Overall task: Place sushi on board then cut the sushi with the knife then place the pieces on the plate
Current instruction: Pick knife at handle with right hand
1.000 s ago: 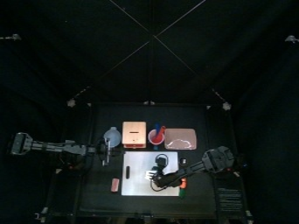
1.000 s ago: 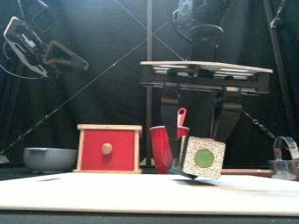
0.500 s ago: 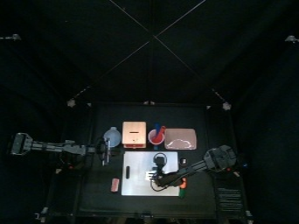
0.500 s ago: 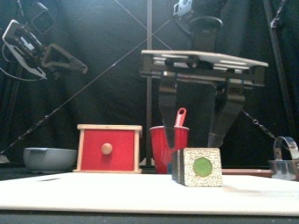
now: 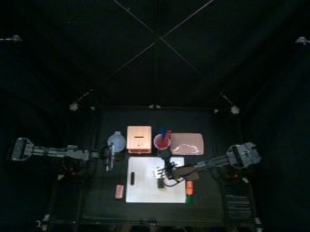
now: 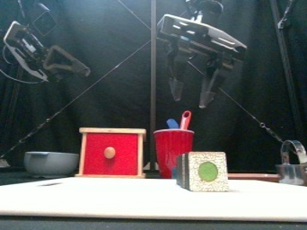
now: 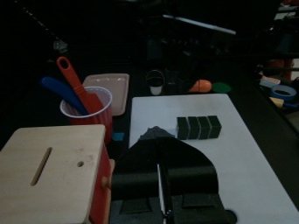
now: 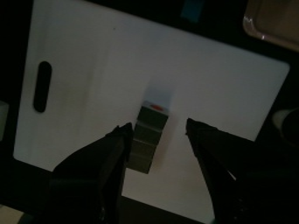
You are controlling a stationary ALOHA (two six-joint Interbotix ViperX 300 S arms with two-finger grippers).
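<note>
The sushi roll [image 6: 204,171] sits on the white cutting board [image 6: 108,202], a little right of its middle, whole and with nothing touching it. The right end effector [image 6: 191,99] hangs well above it with its jaws apart and nothing between them. The left end effector [image 7: 163,188] waits off the board's left side with its jaws pressed together, as far as I can make out. From where I stand, the worry is the knife. The red knife [image 6: 185,119] and the blue knife [image 6: 171,123] share the red cup [image 6: 174,153], which stands just behind the roll and right beside the wooden box [image 6: 111,153]. A reach that comes in low could clip the roll or tip the cup. A poor pinch could also drag both handles up together. After that, the roll is loose on a smooth board. If the blade presses down while nothing steadies it, I'd expect it to skid or topple instead of splitting. Its blocks might also scatter toward the board's edge and onto the tabletop [image 5: 103,208], well short of the pink tray [image 7: 111,83].
</note>
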